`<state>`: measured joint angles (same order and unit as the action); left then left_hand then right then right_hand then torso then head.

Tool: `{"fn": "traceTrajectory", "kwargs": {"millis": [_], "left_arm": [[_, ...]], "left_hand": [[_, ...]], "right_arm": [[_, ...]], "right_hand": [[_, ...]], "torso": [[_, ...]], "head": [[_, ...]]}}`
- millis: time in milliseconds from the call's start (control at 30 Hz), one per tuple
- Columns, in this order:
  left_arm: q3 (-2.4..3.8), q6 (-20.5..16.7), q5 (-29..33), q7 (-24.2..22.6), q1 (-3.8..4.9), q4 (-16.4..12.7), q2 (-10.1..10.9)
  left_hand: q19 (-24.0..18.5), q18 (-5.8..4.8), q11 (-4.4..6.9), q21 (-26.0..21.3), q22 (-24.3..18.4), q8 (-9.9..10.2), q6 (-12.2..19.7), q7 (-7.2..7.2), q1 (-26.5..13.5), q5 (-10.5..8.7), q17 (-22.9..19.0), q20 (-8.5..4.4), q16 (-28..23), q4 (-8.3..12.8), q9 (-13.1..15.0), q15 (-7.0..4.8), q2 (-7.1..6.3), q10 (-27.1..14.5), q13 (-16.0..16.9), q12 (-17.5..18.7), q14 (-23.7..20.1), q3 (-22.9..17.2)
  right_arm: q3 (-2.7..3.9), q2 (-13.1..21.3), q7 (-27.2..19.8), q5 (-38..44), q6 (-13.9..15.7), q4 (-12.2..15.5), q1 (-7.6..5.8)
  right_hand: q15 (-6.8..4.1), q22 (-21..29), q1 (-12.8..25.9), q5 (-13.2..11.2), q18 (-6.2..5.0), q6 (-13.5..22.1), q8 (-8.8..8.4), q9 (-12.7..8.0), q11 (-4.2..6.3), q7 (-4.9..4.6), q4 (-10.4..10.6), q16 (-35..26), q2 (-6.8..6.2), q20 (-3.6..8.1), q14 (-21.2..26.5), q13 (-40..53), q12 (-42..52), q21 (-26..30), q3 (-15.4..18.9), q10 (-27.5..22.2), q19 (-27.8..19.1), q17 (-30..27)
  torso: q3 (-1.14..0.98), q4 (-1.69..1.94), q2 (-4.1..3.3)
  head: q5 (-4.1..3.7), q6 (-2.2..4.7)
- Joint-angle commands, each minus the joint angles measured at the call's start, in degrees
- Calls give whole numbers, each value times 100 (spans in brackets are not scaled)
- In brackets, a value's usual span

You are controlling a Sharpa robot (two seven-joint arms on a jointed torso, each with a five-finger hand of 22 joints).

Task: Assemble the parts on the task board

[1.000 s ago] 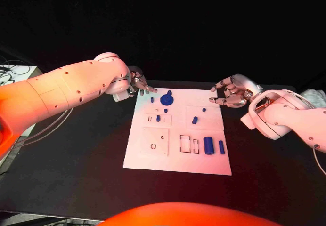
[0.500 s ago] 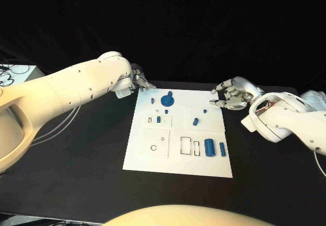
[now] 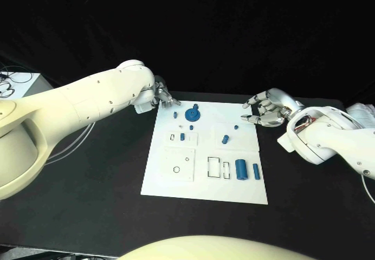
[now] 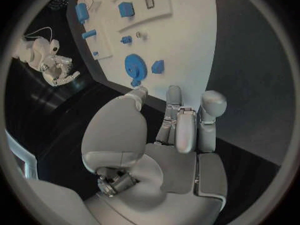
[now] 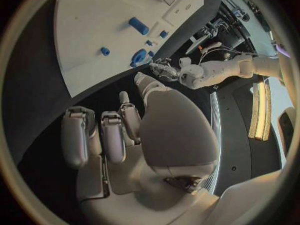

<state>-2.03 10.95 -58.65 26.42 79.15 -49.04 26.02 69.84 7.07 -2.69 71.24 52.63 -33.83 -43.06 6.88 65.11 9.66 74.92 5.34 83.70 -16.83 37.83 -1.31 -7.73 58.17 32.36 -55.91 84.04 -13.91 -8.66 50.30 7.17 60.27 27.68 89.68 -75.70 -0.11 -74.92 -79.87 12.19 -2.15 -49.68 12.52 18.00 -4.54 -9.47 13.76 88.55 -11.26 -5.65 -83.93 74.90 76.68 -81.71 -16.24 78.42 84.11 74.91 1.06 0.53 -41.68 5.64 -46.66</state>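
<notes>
Robot hands hung at the two far corners of the white rectangular task board [image 3: 205,187], which lay mid-way across the black table [image 3: 94,189]; the silver left hand [image 3: 162,96] held nothing, fingers loosely apart beside the far left corner, and the silver right hand [image 3: 267,109], fingers curled but apart and empty, was at the far right corner. Small blue parts lay on the board: a round blue gear [image 3: 192,114] near its far edge and a blue cylinder [image 3: 240,169] toward its near right.
</notes>
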Motion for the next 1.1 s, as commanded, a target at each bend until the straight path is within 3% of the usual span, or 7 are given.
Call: {"fn": "traceTrajectory", "kwargs": {"millis": [33, 233, 467, 1100], "left_arm": [[-12, 371, 73, -11, 6, 29, -32], [-35, 510, 101, 8, 4, 40, -48], [-54, 687, 188, 32, 4, 18, -47], [-91, 859, 273, 78, 4, -26, -41]], "left_hand": [[51, 21, 0, 33, 9, -15, -29, 5, -40, -9, 484, 0, 21, -1, -6, 38, 10, 58, -9, -37, 156, 26], [58, 18, 4, 49, 33, -31, -84, -1, -61, -10, 487, 0, 28, 2, -28, 37, 29, 55, -12, -48, 156, 53], [64, 14, 15, 67, 60, -51, -168, -15, -30, -1, 511, -3, 50, 9, -62, 30, 74, 58, -15, -66, 165, 57], [89, 2, 44, 119, 142, -73, -344, -46, 135, 16, 559, -19, 95, 17, -143, 9, 158, 73, -32, -95, 186, 12]], "right_arm": [[3, -6, -78, 4, 79, 4, 0], [3, -14, -168, -37, 255, 1, 0], [3, -18, -347, -134, 506, -7, 0], [3, -28, -363, -164, 533, -14, -2]], "right_hand": [[24, -667, 32, 39, -42, -39, 2, -8, -2, 0, 23, -79, -42, -26, -497, 298, -64, 100, -11, -78, 161, 1123], [20, -558, 31, 52, -74, -31, 1, -12, 1, 2, 37, -148, -52, -23, -463, 209, -167, 227, -18, -167, 103, 1016], [-8, 85, -9, 52, -243, -3, 8, -28, 19, 15, 86, -556, -85, 5, -291, -225, -648, 999, -77, -526, -206, 481], [-13, 133, -16, 52, -252, -1, 11, -29, 23, 17, 94, -600, -89, 10, -279, -273, -695, 1061, -85, -554, -217, 437]], "torso": [[-1, 4, 5], [-1, 2, 9], [1, 2, 4], [3, 2, 1]], "head": [[-4, -1], [0, -10], [-4, -8], [-7, -31]]}}
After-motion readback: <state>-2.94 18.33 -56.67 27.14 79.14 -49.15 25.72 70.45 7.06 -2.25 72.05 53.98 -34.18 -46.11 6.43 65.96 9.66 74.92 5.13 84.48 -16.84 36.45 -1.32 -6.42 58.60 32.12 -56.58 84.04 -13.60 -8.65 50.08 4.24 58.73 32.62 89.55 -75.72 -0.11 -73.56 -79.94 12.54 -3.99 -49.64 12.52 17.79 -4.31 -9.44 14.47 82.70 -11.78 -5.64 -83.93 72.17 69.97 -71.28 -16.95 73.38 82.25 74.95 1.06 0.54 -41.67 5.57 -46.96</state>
